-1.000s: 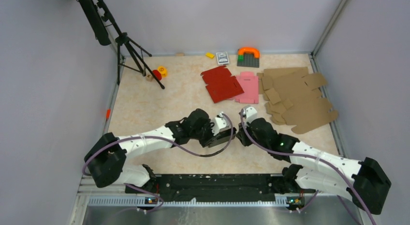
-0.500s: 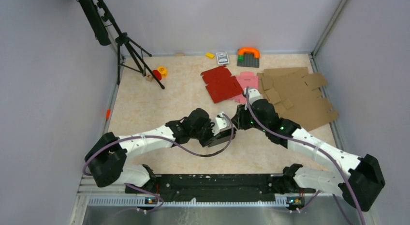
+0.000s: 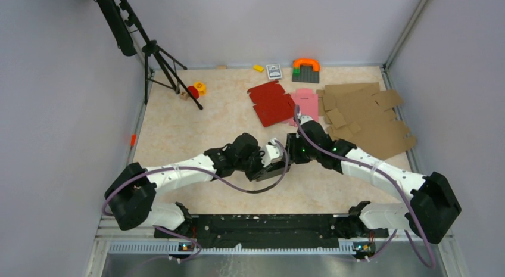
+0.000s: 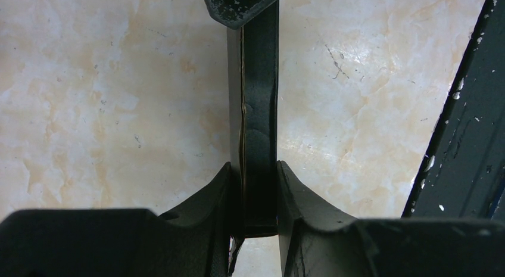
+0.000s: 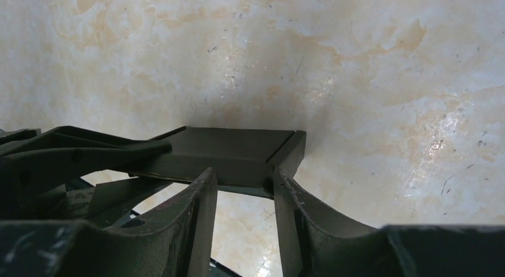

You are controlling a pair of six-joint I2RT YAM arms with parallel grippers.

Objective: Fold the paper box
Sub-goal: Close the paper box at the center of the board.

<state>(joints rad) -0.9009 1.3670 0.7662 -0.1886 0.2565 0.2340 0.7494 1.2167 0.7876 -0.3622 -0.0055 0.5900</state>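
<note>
Plenty of bare table (image 3: 172, 128) at left. Left gripper (image 4: 253, 170) clamped on paper box (image 4: 259, 110) mid-table, panel seen edge-on between the fingers. Right gripper (image 5: 241, 174) parted, tips straddling box's front edge. Red blank (image 3: 273, 103), brown cardboard (image 3: 363, 119) well apart behind.

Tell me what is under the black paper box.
Only bare marbled table shows beneath the paper box, which the left pincer clamps. The patch its panels cover is hidden.
</note>
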